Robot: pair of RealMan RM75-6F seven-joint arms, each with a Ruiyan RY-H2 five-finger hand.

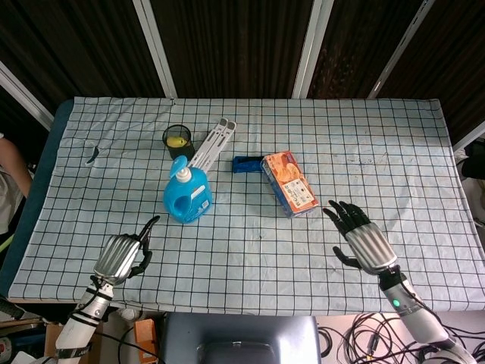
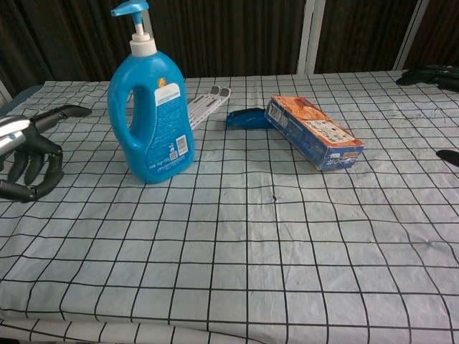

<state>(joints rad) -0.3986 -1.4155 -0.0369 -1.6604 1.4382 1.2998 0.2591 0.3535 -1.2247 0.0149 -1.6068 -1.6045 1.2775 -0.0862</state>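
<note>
My left hand (image 1: pixel 120 255) hovers near the table's front left corner, holding nothing, most fingers curled in and one pointing out; in the chest view the left hand (image 2: pixel 27 154) sits at the left edge. A blue pump bottle (image 1: pixel 187 196) (image 2: pixel 149 107) stands upright beyond it, apart from it. My right hand (image 1: pixel 365 241) is at the front right with fingers spread and empty; only the right hand's fingertips (image 2: pixel 429 74) show in the chest view. An orange and blue box (image 1: pixel 289 183) (image 2: pixel 313 132) lies flat to its left, untouched.
A small blue object (image 1: pixel 246 164) lies against the box's far end. A white folded stand (image 1: pixel 211 144) and a black cup (image 1: pixel 176 139) with something yellow inside sit behind the bottle. A small dark scrap (image 1: pixel 92 155) lies far left on the checked cloth (image 1: pixel 250 250).
</note>
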